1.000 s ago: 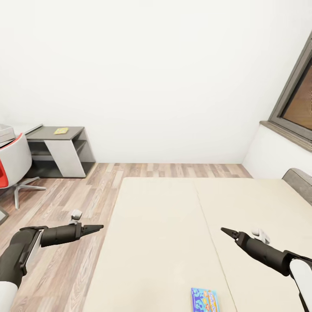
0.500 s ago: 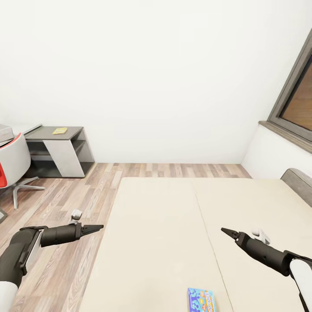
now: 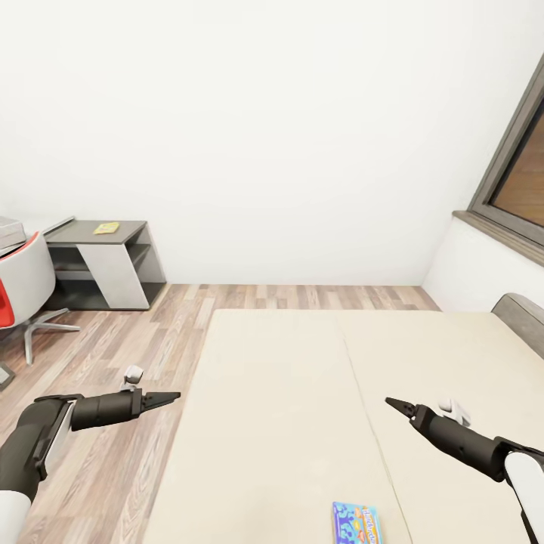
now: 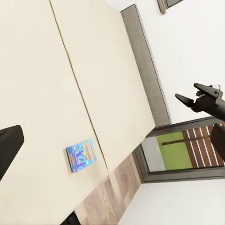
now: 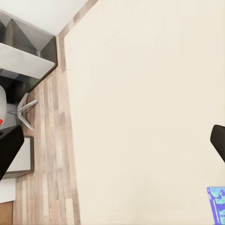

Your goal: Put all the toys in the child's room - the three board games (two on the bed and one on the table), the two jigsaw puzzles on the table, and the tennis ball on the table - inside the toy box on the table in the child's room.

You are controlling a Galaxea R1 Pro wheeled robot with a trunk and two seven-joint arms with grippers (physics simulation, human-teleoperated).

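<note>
Your left hand (image 3: 172, 395) and right hand (image 3: 394, 403) hover wide open, empty; the light-blue board game (image 3: 357, 523) lies uncollected on the bed (image 3: 287, 393).

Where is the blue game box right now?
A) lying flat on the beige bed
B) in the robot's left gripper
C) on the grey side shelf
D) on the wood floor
A: the blue game box lies flat on the beige bed, near its close edge, with both grippers apart from it.
</note>
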